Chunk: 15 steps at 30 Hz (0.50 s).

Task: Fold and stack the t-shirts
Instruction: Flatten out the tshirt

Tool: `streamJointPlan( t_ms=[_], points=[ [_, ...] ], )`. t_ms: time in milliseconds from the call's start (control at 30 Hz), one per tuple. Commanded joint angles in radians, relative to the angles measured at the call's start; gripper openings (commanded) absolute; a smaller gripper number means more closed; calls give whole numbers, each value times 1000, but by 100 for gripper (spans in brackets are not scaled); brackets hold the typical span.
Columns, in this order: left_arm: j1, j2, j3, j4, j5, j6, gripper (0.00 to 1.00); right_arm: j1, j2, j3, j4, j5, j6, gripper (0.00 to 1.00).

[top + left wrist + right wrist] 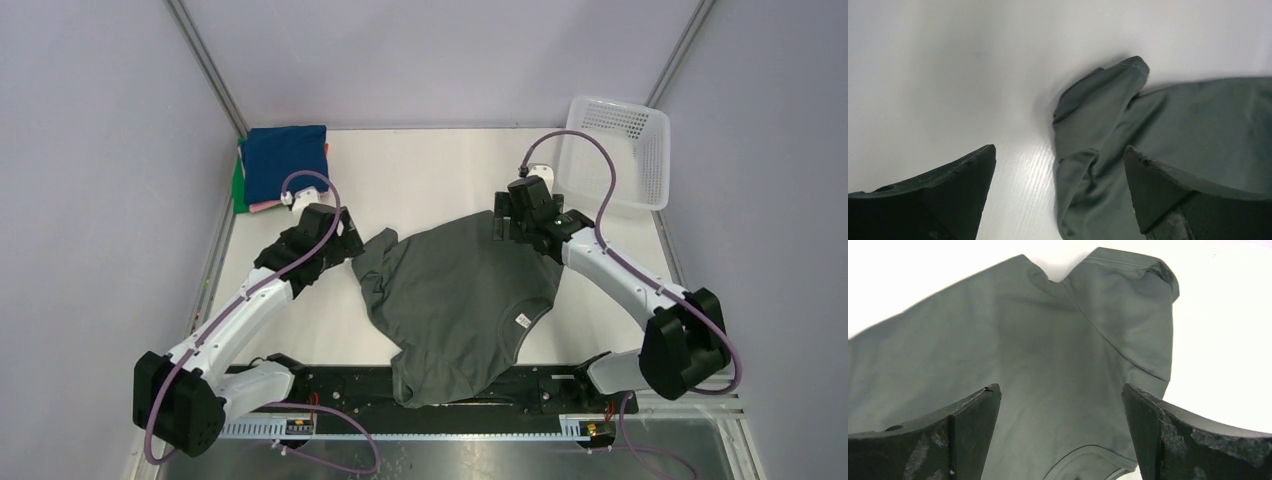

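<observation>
Progress — partly done. A folded stack (283,162) sits at the far-left corner of the counter (430,170), navy on top with pink and green edges showing beneath.

The grey-green t-shirt (455,300) lies unfolded mid-counter, askew between the arms. Its near part drapes onto the black rail (340,380) at the front. My judgement is that folding this shirt and adding it to the stack remains.

The left end effector (345,245) is beside one sleeve with its fingers apart, holding nothing. The right end effector (512,225) is over the shirt's far edge, also apart and holding nothing.

Materials — the shirt is thin matte knit with soft wrinkles, a stitched sleeve hem and a small white label (522,320) at the neck. The counter is smooth white and faintly ribbed. The basket (640,150) at far right is white plastic mesh, rectangular, with rounded corners. The fingers are dark, scuffed wedges.
</observation>
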Motion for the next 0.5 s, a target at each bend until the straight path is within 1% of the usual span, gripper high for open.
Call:
streamJointPlan(
  t_ms=[0, 67, 167, 200, 333, 400, 467],
  points=[
    [0, 38, 35, 111, 154, 43, 99, -4, -106, -31, -14, -109, 78, 99],
    [0, 80, 35, 168, 274, 52, 99, -1, -153, -107, -19, -190, 129, 99],
    [-2, 181, 26, 304, 509, 58, 99, 20, -235, -237, 21, -318, 203, 100],
    [-4, 221, 37, 329, 549, 55, 99, 34, -253, -278, 38, -353, 229, 99],
    [-15, 375, 86, 360, 583, 59, 99, 114, -283, -411, 83, -446, 298, 100],
    [-15, 450, 107, 372, 600, 60, 99, 119, -279, -461, 115, -497, 334, 100],
    [-14, 517, 118, 384, 606, 58, 99, 119, -263, -497, 165, -482, 347, 100]
  ],
)
